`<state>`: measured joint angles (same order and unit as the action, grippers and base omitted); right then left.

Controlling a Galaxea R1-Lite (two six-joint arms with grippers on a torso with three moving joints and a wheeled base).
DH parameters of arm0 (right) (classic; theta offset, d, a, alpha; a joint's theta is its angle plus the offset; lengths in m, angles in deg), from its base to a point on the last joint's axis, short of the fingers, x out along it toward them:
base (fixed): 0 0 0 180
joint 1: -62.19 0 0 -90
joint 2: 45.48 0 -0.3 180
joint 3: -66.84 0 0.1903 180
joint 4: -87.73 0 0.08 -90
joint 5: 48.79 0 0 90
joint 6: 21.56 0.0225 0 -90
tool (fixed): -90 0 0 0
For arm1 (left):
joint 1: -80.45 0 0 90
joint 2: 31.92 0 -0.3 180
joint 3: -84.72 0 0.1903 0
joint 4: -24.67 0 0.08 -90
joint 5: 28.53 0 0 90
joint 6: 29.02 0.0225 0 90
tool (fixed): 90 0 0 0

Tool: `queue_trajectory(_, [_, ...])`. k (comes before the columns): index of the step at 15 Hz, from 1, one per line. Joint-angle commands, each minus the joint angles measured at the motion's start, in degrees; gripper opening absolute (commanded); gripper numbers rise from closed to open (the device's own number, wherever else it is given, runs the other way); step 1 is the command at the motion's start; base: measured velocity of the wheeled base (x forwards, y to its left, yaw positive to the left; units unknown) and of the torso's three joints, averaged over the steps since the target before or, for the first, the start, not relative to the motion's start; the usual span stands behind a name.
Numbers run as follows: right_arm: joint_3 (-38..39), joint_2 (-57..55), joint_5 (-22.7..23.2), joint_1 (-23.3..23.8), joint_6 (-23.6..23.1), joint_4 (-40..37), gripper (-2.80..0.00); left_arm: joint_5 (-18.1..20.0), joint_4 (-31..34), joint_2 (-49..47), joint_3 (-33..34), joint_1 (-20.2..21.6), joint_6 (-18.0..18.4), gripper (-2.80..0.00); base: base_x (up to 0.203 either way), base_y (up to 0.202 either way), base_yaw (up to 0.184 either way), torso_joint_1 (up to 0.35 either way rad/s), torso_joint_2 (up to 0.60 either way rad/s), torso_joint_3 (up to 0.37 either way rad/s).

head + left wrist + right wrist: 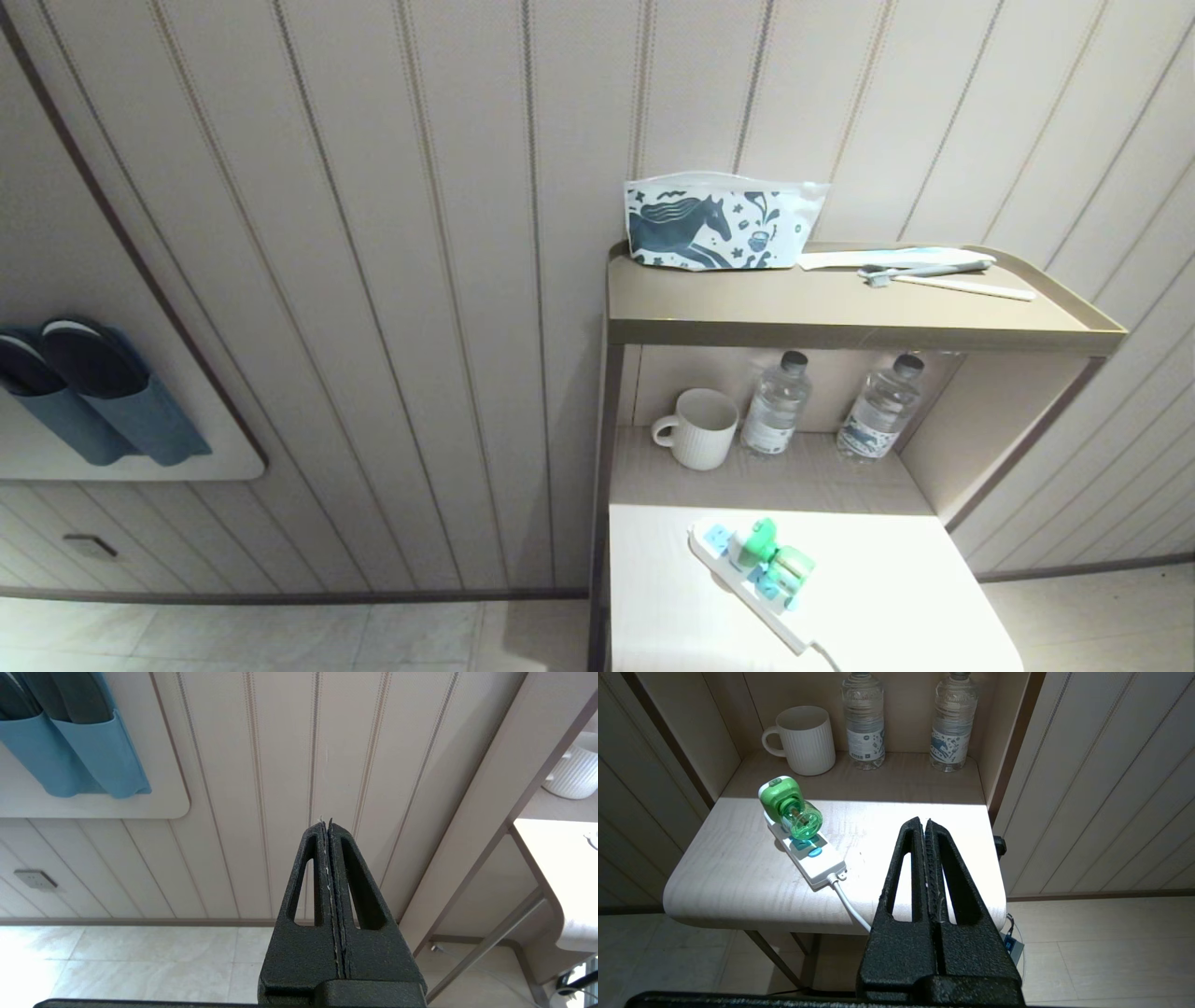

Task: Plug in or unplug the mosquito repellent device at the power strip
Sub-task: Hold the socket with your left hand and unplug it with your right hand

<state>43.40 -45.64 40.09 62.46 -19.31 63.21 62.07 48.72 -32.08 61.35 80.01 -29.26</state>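
The mosquito repellent device (789,807) sits plugged into the power strip (810,856) on the pale table (728,877), its green bottle lying over the sockets. The strip runs slantwise across the left half of the table top, starting near the back edge; its cord end points toward the front edge, and the white cord (852,907) drops over that edge. The right half of the table top is bare, with room around the strip on both sides.

Behind the table's back edge is a recessed shelf (747,476) with a white mug (698,427) at its left and two water bottles (775,403) to the right of it, all standing well apart from the strip. An upper shelf (840,308) overhangs this recess and carries a printed pouch (719,224).

The right gripper (924,823) hangs off the table's front edge, jaws pressed together and holding nothing. The left gripper (326,823) is off to the table's left, facing the panelled wall (280,765), jaws together and empty.

In the head view the strip's cord is cut off by the frame's lower edge, and neither arm shows. The socket under the device is hidden by its body.
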Motion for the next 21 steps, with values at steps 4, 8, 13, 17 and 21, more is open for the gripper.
queue_trajectory(4, [-4.87, -0.30, 0.60, -0.05, -1.23, -3.16, -2.80, 0.02, 0.02, -0.02, -0.01, 0.00, 0.05, -2.80, 0.000, 0.000, 0.000, 0.000, 0.00, 0.000])
queue_trajectory(8, [-25.29, -7.37, 4.66, -0.01, -1.20, -15.34, -2.80, 0.02, 0.02, -0.02, -0.04, 0.00, 0.06, -2.80, 0.000, 0.000, 0.000, 0.000, 0.00, 0.000])
queue_trajectory(13, [-46.33, -35.65, 7.81, -0.72, 2.26, -18.08, -2.80, 0.02, 0.02, -0.02, -0.04, 0.00, 0.06, -2.80, 0.000, 0.000, 0.000, 0.000, 0.00, 0.000])
queue_trajectory(17, [-58.95, -57.70, 12.04, -3.57, 3.86, -19.90, -2.80, 0.02, 0.02, -0.02, -0.02, 0.00, 0.15, -2.80, 0.000, 0.000, 0.000, 0.000, 0.00, 0.000])
queue_trajectory(21, [-71.58, -71.30, 11.30, -19.29, 2.54, -40.93, -2.80, 0.02, 0.28, -0.02, -0.25, 0.00, 0.33, -2.80, 0.000, 0.000, 0.000, 0.000, 0.00, 0.000])
